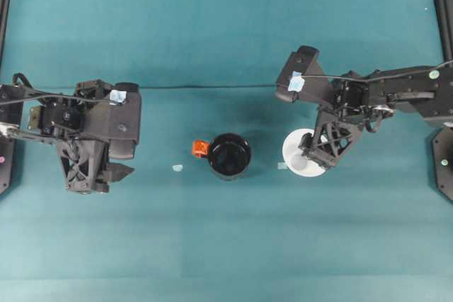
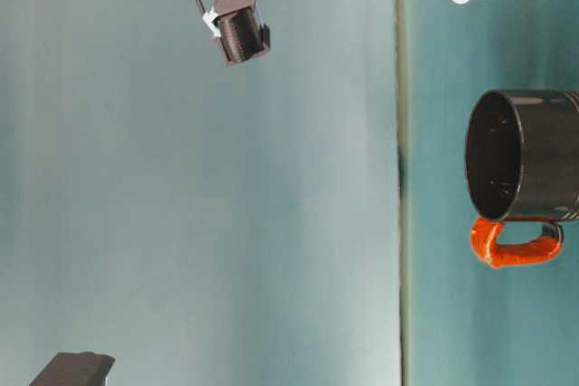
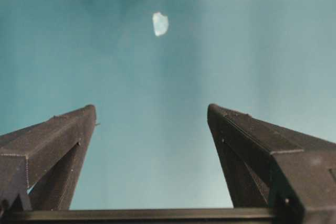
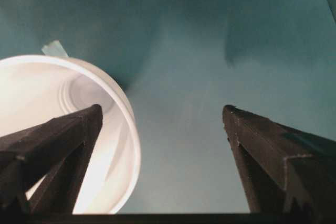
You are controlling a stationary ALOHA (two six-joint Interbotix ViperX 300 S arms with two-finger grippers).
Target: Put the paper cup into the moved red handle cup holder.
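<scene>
Right end effector (image 4: 160,116), fingers spread wide, over the paper cup (image 1: 296,152): one finger inside the rim, one outside. Holder (image 1: 230,155) mid-worktop (image 1: 226,245); left end effector (image 3: 152,114) wide, empty.

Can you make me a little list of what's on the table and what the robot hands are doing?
table: teal surface
paper cup: white, upright, mouth open upward, to the right of the black cup in the overhead view
red handle cup holder: glossy black, empty, red handle pointing toward the left arm
cups touching: no, a gap lies between them
right gripper: open, one finger over the paper cup's mouth, the other outside its rim
left gripper: open, holding nothing, bare table below
small bits: pale tape scrap left of the holder
</scene>
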